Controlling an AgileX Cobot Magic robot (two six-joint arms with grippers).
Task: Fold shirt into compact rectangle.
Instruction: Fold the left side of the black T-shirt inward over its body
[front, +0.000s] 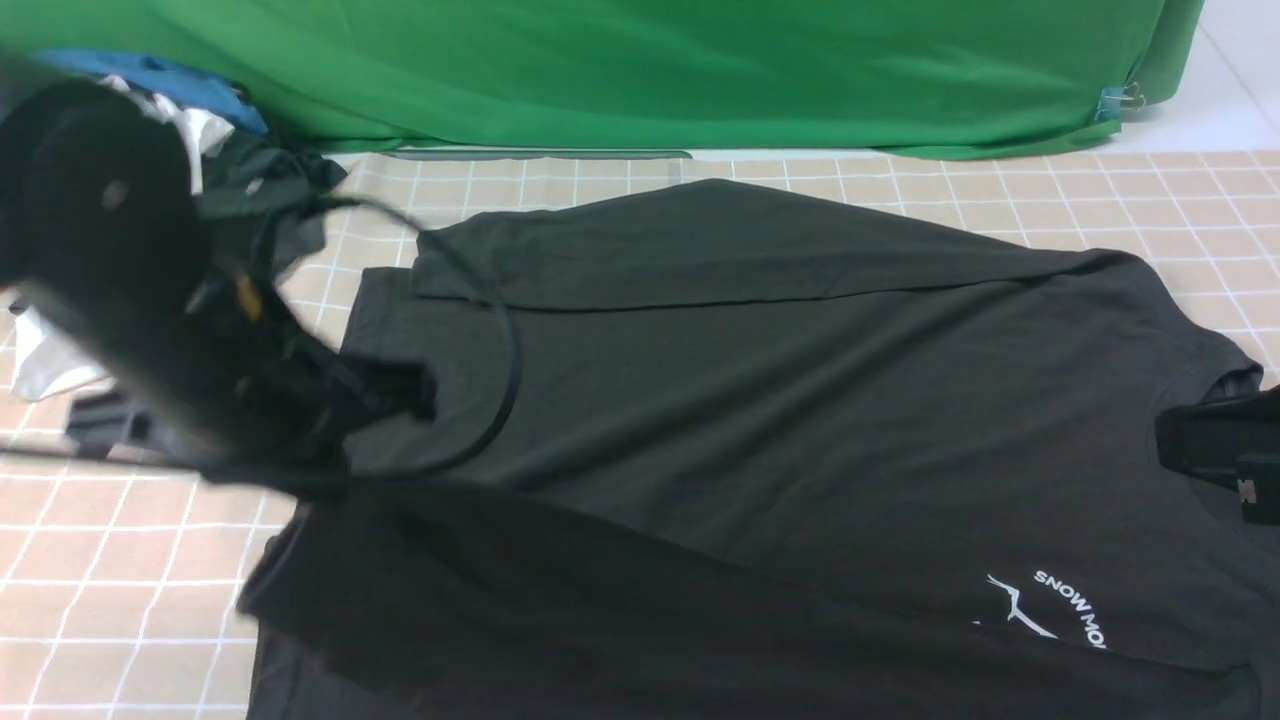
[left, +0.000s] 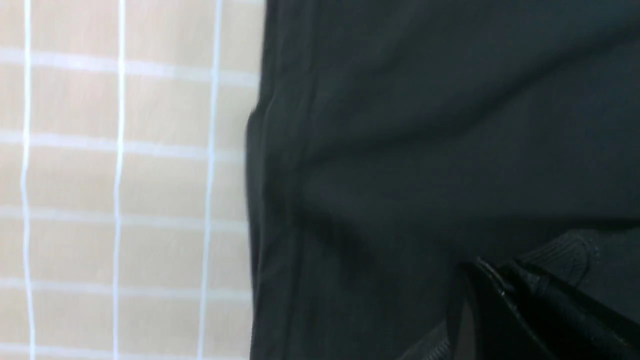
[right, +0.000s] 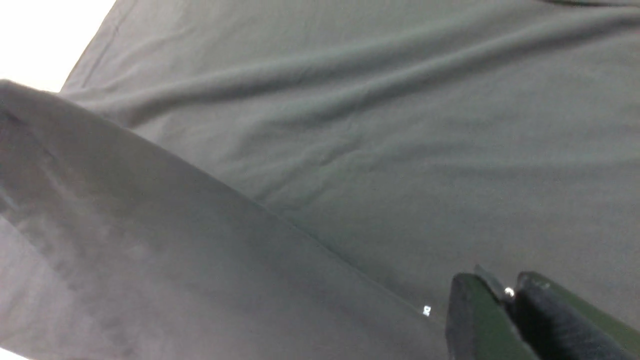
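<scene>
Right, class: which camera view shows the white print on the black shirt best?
The front view: the white print sits on the shirt's near right part, and its lettering is readable though partly hidden. Both wrist views show black cloth, with no readable lettering.

The left arm (front: 110, 280) is big and black, with a thin black cable (front: 512, 380) looping off it and a little yellow spot (front: 247, 297). The right gripper (right: 502, 300) is black too, with a tiny shiny screw (right: 509, 292) between its two fingers (right: 550, 320).
</scene>
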